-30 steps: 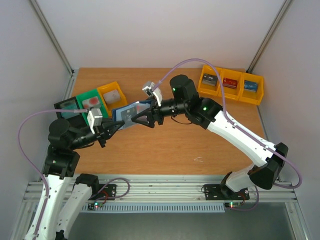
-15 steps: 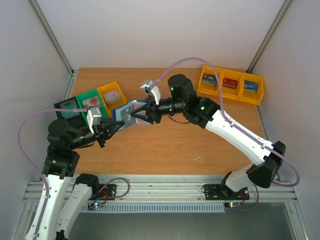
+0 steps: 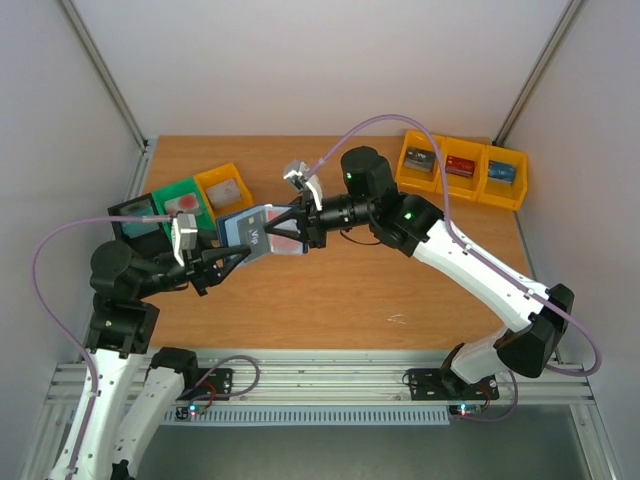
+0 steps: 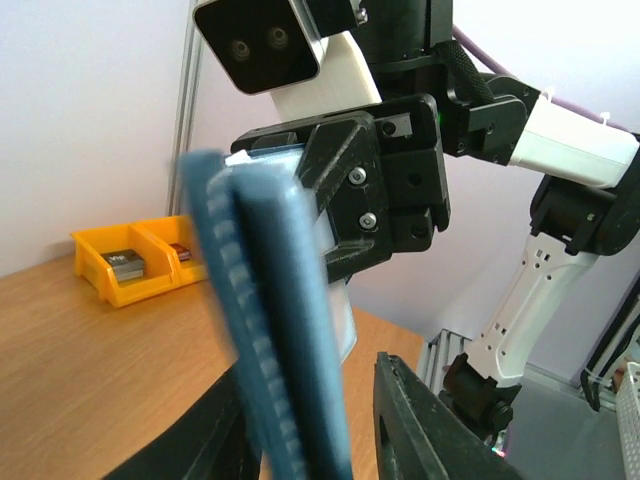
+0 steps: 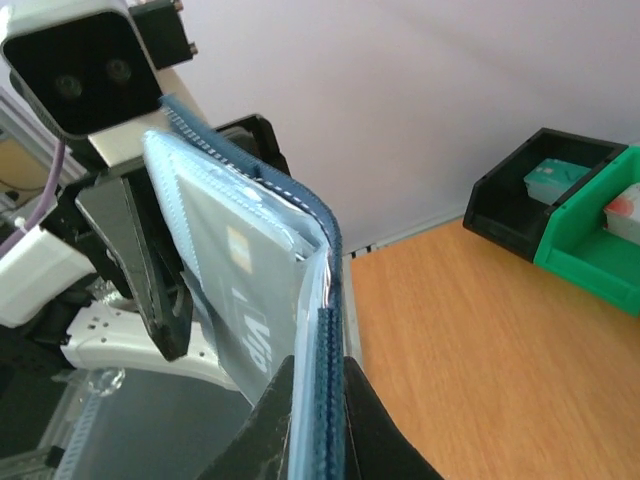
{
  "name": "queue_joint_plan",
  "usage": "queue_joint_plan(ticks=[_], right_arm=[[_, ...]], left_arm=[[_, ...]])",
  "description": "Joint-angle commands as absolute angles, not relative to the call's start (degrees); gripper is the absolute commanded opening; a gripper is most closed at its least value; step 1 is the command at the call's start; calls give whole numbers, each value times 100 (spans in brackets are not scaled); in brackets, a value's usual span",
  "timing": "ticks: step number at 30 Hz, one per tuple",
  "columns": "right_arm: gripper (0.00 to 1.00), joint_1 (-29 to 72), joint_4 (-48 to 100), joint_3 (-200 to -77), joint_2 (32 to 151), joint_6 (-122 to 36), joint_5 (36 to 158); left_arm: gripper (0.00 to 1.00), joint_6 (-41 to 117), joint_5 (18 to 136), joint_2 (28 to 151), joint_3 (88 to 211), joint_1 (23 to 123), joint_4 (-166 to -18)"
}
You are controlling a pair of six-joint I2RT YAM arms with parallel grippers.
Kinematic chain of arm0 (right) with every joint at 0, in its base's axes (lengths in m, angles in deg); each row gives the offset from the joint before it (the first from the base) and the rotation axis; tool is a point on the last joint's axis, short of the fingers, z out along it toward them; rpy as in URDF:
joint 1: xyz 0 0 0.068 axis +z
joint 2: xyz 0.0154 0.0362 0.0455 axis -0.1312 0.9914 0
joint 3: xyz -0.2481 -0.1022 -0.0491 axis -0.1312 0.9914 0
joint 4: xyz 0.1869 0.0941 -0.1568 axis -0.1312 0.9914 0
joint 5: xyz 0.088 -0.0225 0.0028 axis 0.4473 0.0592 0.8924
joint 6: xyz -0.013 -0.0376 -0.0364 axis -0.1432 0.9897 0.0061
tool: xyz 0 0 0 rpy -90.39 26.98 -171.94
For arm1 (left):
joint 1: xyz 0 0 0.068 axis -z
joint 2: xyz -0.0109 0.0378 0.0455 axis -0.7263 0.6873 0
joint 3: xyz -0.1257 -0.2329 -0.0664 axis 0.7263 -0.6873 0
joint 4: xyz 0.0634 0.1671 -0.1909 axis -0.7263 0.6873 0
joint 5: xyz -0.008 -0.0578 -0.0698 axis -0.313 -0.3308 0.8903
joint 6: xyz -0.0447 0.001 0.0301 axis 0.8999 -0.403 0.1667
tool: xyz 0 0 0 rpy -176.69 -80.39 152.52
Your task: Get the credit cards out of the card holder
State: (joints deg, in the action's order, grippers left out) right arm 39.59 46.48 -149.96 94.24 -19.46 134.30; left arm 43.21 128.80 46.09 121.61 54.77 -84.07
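The navy card holder (image 3: 252,232) hangs in the air over the left half of the table, between both grippers. My right gripper (image 5: 318,400) is shut on one edge of the card holder (image 5: 330,300), which is spread open. A pale grey credit card (image 5: 235,290) with white print sits in its clear pocket and also shows from above as a grey card (image 3: 258,237). My left gripper (image 4: 310,440) is open. The card holder (image 4: 270,330) stands between its fingers, against the left one, with a gap to the right finger (image 4: 420,420). Other credit cards are hidden.
Three yellow bins (image 3: 462,170) with small items stand at the back right. A black bin (image 3: 135,215), a green bin (image 3: 180,203) and a yellow bin (image 3: 225,190) stand at the back left, just behind the grippers. The black bin (image 5: 545,190) and green bin (image 5: 610,230) show beyond the right wrist.
The right gripper has closed onto the card holder's edge. The left jaws have opened from their grip. The holder now lies spread wider, showing the grey card's face.
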Motion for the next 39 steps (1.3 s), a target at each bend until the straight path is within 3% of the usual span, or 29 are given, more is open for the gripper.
queue_joint_plan(ticks=[1, 12, 19, 39], right_arm=[[1, 3806, 4440, -14848, 9262, -2030, 13739], [1, 3640, 4391, -14707, 9054, -2037, 14250], [1, 3639, 4466, -14755, 9036, -1992, 14688], [2, 3943, 4656, -15374, 9643, -2011, 14355]], left_arm=[[33, 4446, 13007, 4571, 12329, 5480, -8771], [41, 4669, 12386, 4506, 12377, 5276, -8672], [30, 4466, 11884, 4497, 12364, 5256, -8280], [38, 4217, 12472, 4614, 12154, 5369, -8555]])
